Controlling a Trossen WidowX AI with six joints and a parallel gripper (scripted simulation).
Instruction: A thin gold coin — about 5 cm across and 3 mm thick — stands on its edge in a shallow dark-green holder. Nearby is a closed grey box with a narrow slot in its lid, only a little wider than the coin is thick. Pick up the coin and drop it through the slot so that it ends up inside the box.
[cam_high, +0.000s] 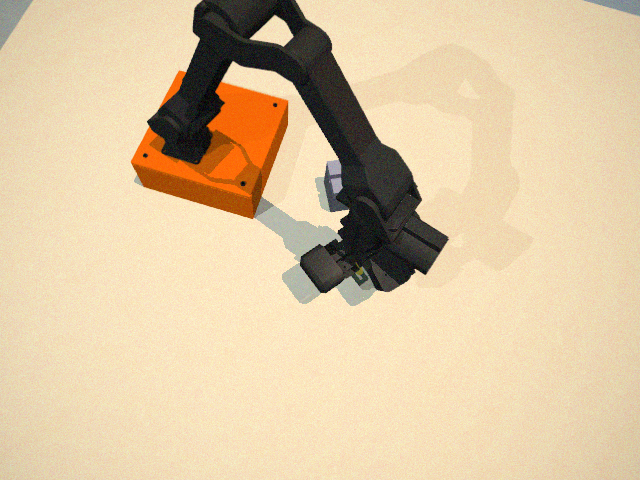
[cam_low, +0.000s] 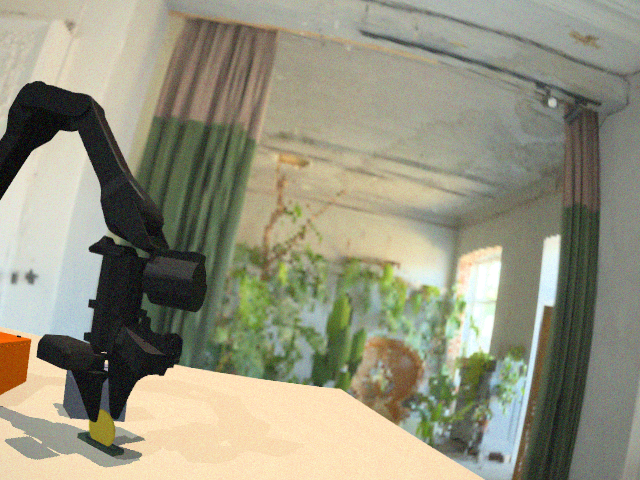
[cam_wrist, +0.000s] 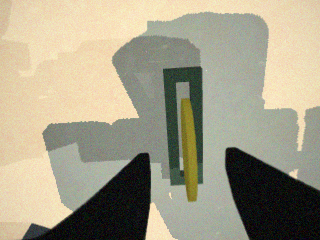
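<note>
The coin (cam_wrist: 188, 149) stands on its edge in the dark-green holder (cam_wrist: 170, 125), and from my wrist view I see it as a thin yellow sliver running lengthwise along the holder's slot, its near end reaching past the holder's near rim. In the exterior view the coin (cam_low: 102, 428) shows its broad gold face, upright on the flat green holder (cam_low: 103, 444), which rests on the tabletop (cam_low: 268, 428).

My gripper (cam_wrist: 187, 159) hangs directly above it, pointing down. Its two dark fingers stand partly spread, one on each side of the coin, with pale tabletop visible between each finger and the coin's faces, so nothing is pinched. From the side, the gripper (cam_low: 103, 408) has its fingertips right at the coin's upper rim; whether they touch it I cannot tell from that angle.

From the top view the gripper (cam_high: 356, 269) covers nearly all of the coin, leaving only a speck of yellow and a bit of green holder (cam_high: 361, 279) showing under it.

The grey box (cam_high: 333, 180) sits near the holder, on the side toward the arm's base, mostly hidden beneath the forearm; in the exterior view the box (cam_low: 74, 400) stands just behind the fingers. The orange base block (cam_high: 242, 149) lies farther off, well apart from the holder.
</note>
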